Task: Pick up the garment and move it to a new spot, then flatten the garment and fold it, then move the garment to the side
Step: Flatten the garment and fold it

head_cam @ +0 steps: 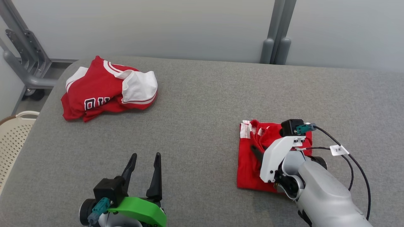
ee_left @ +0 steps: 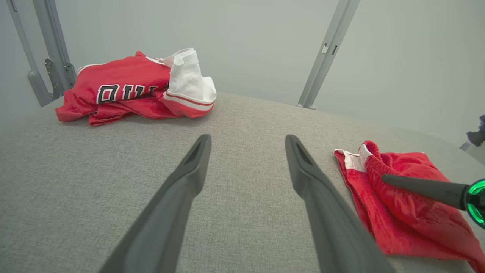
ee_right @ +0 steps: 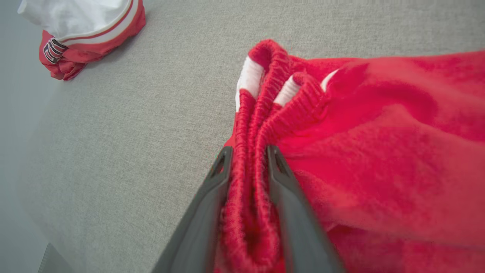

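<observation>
The garment [head_cam: 249,171] is a pair of red shorts with white trim, lying folded into a rough square on the right of the grey table [head_cam: 202,104]. My right gripper [ee_right: 248,151] reaches down onto its left part. Its two dark fingers pinch the bunched elastic waistband [ee_right: 265,98], and cloth fills the narrow gap between them. The left wrist view shows the garment [ee_left: 409,216] at its right, with one right finger [ee_left: 420,186] lying on it. My left gripper [head_cam: 145,156] hovers open over bare table near the front edge, well left of the garment, holding nothing.
A crumpled red and white jersey [head_cam: 107,88] with black lettering lies at the far left of the table. A cream perforated basket [head_cam: 14,138] stands off the table's left edge. Grey metal frame posts [head_cam: 279,34] rise behind the table against a pale wall.
</observation>
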Tool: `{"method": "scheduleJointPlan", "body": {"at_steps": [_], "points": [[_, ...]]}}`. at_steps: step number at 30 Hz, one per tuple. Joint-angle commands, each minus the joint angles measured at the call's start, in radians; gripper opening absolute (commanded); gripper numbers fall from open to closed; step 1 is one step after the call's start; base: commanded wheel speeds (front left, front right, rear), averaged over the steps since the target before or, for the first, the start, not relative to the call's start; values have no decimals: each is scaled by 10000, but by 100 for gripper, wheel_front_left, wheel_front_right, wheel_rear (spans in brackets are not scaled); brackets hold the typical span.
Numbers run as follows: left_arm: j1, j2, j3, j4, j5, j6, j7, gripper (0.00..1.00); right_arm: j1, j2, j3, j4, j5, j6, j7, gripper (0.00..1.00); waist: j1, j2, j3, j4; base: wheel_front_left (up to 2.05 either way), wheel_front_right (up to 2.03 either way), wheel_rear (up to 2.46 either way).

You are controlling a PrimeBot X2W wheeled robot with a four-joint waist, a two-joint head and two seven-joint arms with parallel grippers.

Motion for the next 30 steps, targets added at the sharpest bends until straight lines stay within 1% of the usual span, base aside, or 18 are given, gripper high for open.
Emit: {"method": "scheduleJointPlan", "body": {"at_steps": [1, 2, 3, 7, 14, 18, 21, 24, 29, 30], "points": [[23, 2, 1, -2, -37, -15, -40, 100, -181, -21, 126, 135, 104, 4, -157, 63, 0, 0, -15, -2, 0, 0, 0], [31, 11, -5, -1, -46, -13, -34, 100, -232, -22, 254, 220, 143, 4, -238, 86, 0, 0, -22, -8, 0, 0, 0], [37, 24, -6, -5, -55, -9, -24, 100, -285, -22, 370, 308, 221, 4, -306, 100, 0, 0, -25, -15, 0, 0, 0], [37, 76, -7, -10, -87, -15, -5, 100, -493, -24, 878, 482, 339, 4, -628, 100, 0, 0, -21, -48, 0, 0, 0], [-3, 114, 25, 25, -110, -40, -17, 100, -718, -27, 1700, 356, 601, 4, -995, 100, 0, 0, -10, -124, 0, 0, 0], [27, 148, 29, -34, -106, 34, -18, 100, -833, -22, 2012, 223, 535, 4, -1246, 100, 0, 0, -27, -199, 0, 0, 0], [97, 203, 49, -90, -125, 86, -16, 100, -954, -23, 2222, -120, 500, 4, -1404, 100, 0, 0, -70, -329, 0, 0, 0], [155, 244, 72, -153, -129, 144, -19, 100, -990, -28, 2147, -370, 324, 4, -1625, 100, 0, 0, -96, -474, 0, 0, 0], [206, 308, 90, -352, -80, 245, -24, 100, -1198, -26, 1359, -475, -542, 4, -2232, 100, 0, 0, -98, -788, 0, 0, 0], [206, 308, 90, -352, -80, 245, -24, 100, -1198, -26, 1359, -475, -542, 4, -2232, 100, 0, 0, -98, -788, 0, 0, 0]]}}
